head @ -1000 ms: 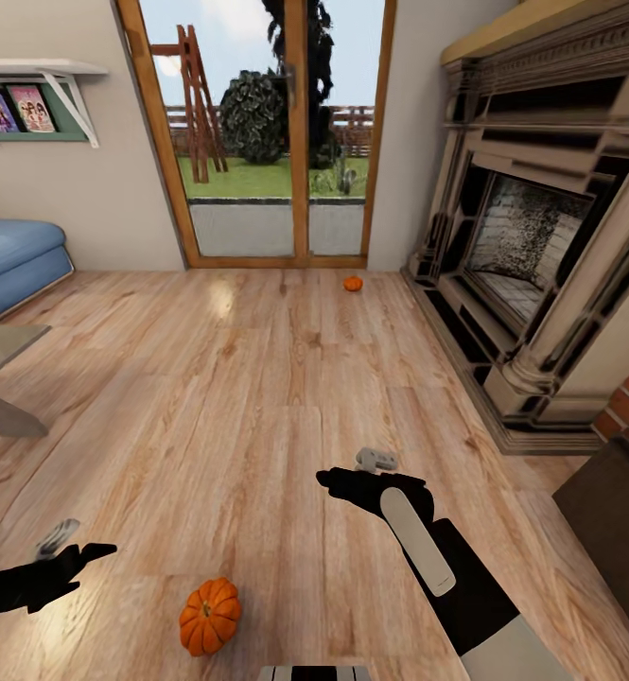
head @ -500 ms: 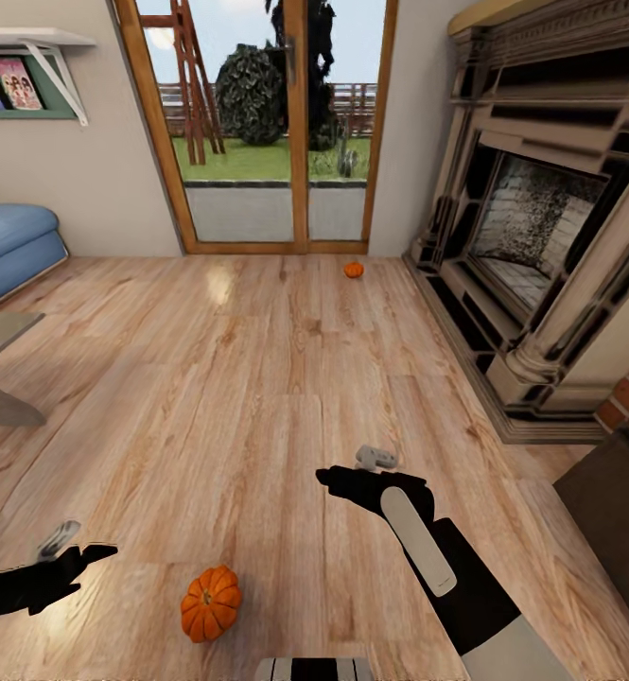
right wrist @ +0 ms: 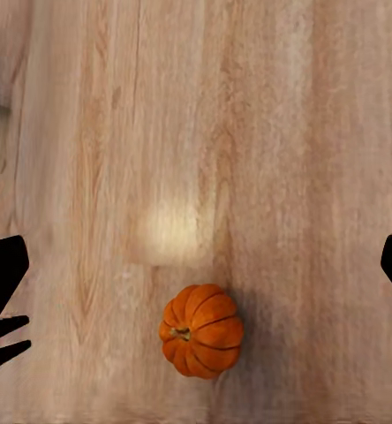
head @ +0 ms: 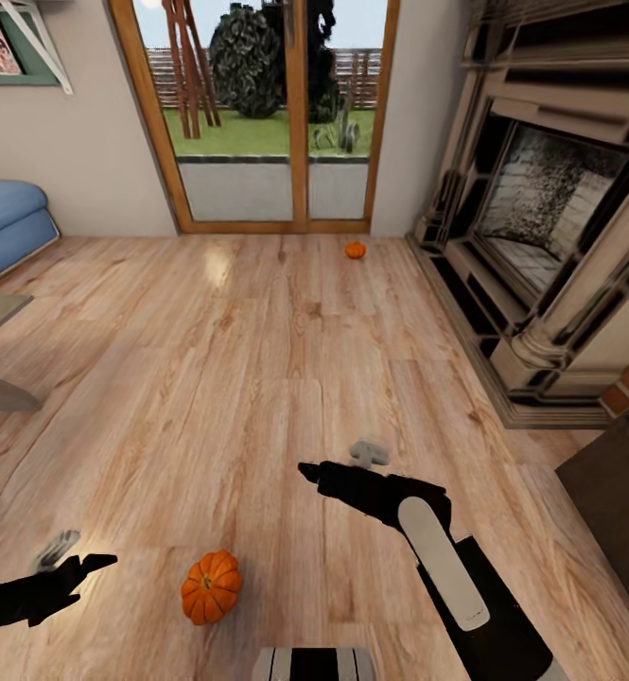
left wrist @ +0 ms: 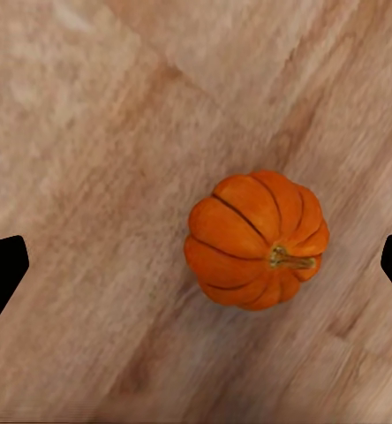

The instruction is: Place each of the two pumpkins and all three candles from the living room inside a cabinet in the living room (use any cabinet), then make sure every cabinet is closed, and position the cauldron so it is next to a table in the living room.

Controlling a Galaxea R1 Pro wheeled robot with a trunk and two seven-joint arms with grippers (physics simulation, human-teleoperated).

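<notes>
Sitting upright, stem up: pumpkin (head: 211,586)

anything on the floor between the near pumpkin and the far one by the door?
Nothing: head view shows bare wood floor from the near pumpkin to the far pumpkin.

Head camera: my high vantage, facing forward-down over pale wood-plank floor (head: 257,378) toward glass garden doors (head: 267,113). Both my wrist cameras: near floor, facing down, sharing nearer ribbed orange pumpkin (left wrist: 258,240) with head view.
</notes>
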